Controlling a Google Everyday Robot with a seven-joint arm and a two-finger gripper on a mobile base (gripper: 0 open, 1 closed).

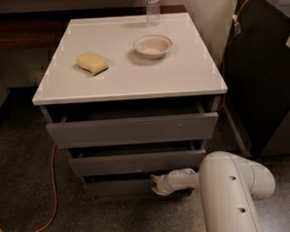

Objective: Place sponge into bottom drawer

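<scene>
Low at the near right, my gripper [158, 184] sits against the front of the bottom drawer [114, 188]; it is partly open. Sponge [92, 62] location: left side of the white cabinet top [133, 82], well apart from the bowl [152, 46]. Procedure, as I judge it: catch the drawer's upper edge, pull straight toward the near side, keep the pull level. Bottle [152, 1] label: unreadable; no other writing seen

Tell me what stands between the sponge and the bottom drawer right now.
The sponge lies on the cabinet top. The top drawer and middle drawer jut out further than the bottom drawer, overhanging it. The gripper is at the bottom drawer's front, low right.
</scene>
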